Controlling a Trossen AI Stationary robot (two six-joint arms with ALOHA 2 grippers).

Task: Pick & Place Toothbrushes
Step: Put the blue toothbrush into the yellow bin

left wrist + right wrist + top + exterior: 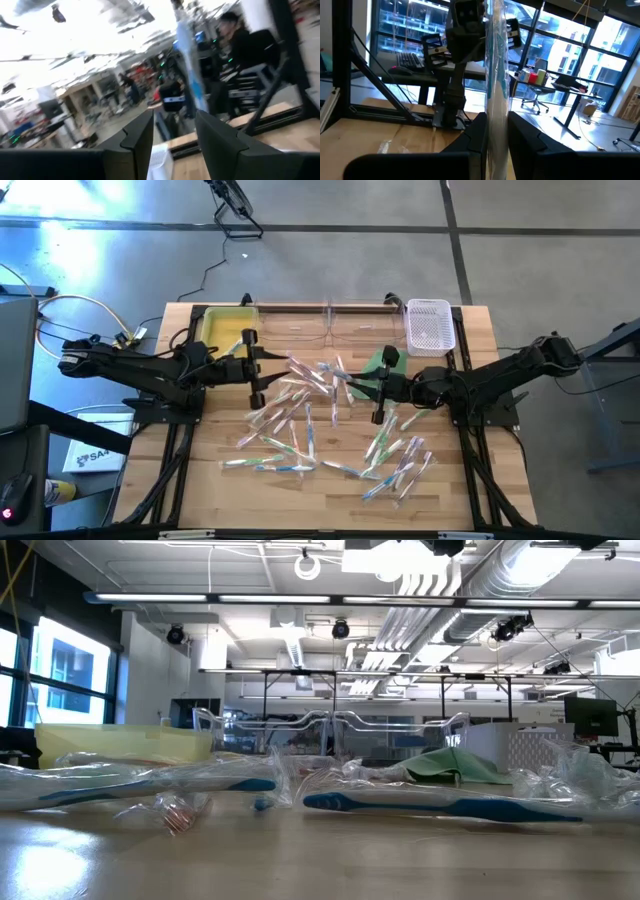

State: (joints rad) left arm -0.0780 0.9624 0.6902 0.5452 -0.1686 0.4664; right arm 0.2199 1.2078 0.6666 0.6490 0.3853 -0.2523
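From above, a slatted wooden worktop [330, 490] on a grey concrete floor carries a loose scatter of wrapped toothbrushes [300, 415] across its middle and near-right part, long axes pointing every way; along the far edge sit a yellow bin [225, 326], two clear trays [330, 325] and a white basket [430, 323], with a green cloth [382, 366] just nearer. The left hand [250, 357] hangs by the yellow bin, the right hand [380, 392] over the middle. Level across the worktop, two blue-handled brushes [440, 806] lie crosswise before an open workshop. The left wrist shows its fingers [140, 137] parted and empty, a blue brush [187, 60] upright beyond their tips. The right wrist shows fingers [479, 132] clamped on an upright wrapped brush [496, 75].
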